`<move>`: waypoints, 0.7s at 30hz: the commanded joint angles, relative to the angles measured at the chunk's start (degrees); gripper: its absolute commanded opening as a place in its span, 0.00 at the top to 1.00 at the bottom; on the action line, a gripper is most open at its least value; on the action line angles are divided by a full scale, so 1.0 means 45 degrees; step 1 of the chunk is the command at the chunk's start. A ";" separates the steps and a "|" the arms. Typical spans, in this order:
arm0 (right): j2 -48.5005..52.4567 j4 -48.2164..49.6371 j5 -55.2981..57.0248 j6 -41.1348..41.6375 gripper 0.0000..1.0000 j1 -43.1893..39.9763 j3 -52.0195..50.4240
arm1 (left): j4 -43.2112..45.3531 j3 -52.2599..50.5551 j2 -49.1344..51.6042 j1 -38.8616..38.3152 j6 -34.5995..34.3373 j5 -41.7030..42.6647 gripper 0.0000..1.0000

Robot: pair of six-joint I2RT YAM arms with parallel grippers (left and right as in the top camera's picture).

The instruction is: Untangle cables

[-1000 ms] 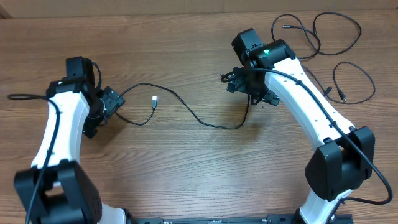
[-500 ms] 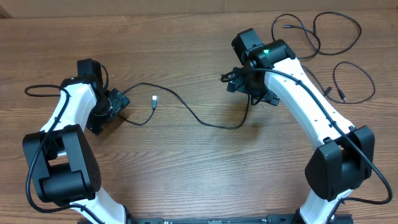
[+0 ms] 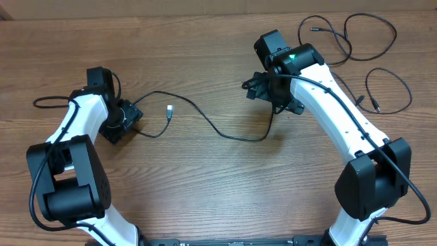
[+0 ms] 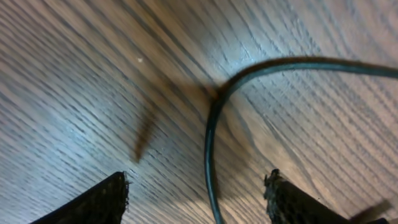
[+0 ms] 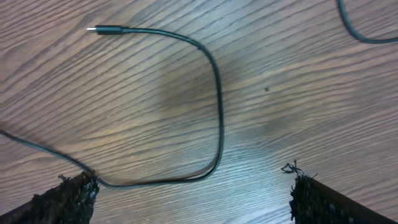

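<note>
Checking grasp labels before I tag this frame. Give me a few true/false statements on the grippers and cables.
1. The left gripper has a cable lying between its fingers. True.
2. The right gripper is shut on a cable. False: its jaws stand wide open, and the cable under it lies on the table.
3. A silvery plug lies on the table between the two arms. True.
4. All the cables sit in one tangled bundle. False: an upper cable and a lower cable lie in separate loops beyond the right arm.
</note>
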 commanded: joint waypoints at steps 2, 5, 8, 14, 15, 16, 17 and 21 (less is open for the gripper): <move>0.0083 0.0175 -0.0413 -0.0044 0.00 -0.0039 0.0078 | 0.0087 -0.0136 0.0175 -0.0272 0.0010 0.0189 0.32; 0.0083 0.0214 -0.0418 -0.0044 0.00 -0.0039 0.0078 | 0.0189 -0.0194 0.0180 -0.0408 -0.0092 0.0185 0.34; 0.0083 0.0515 -0.0685 -0.0044 0.00 -0.0039 0.0078 | 0.0413 -0.0311 0.0180 -0.0573 -0.0087 0.0180 0.34; 0.0083 0.0680 -0.1418 -0.0049 0.00 -0.0034 0.0078 | 0.0447 -0.0379 0.0296 -0.0699 -0.0102 -0.0107 0.36; 0.0083 0.0680 -0.1418 -0.0049 0.00 -0.0039 0.0078 | 0.0447 -0.0384 0.0369 -0.0699 -0.0102 -0.0131 0.36; 0.0087 0.0685 -0.1418 -0.0049 0.00 -0.0034 0.0078 | 0.0442 -0.0384 0.0437 -0.0699 -0.0102 -0.0121 0.36; 0.0083 0.0685 -0.1418 -0.0049 0.00 -0.0034 0.0078 | 0.0452 -0.0384 0.0520 -0.0699 -0.0102 -0.0107 0.37; 0.0083 0.0685 -0.1423 -0.0044 0.00 -0.0034 0.0078 | 0.0549 -0.0384 0.0981 -0.0699 -0.0189 -0.0097 0.40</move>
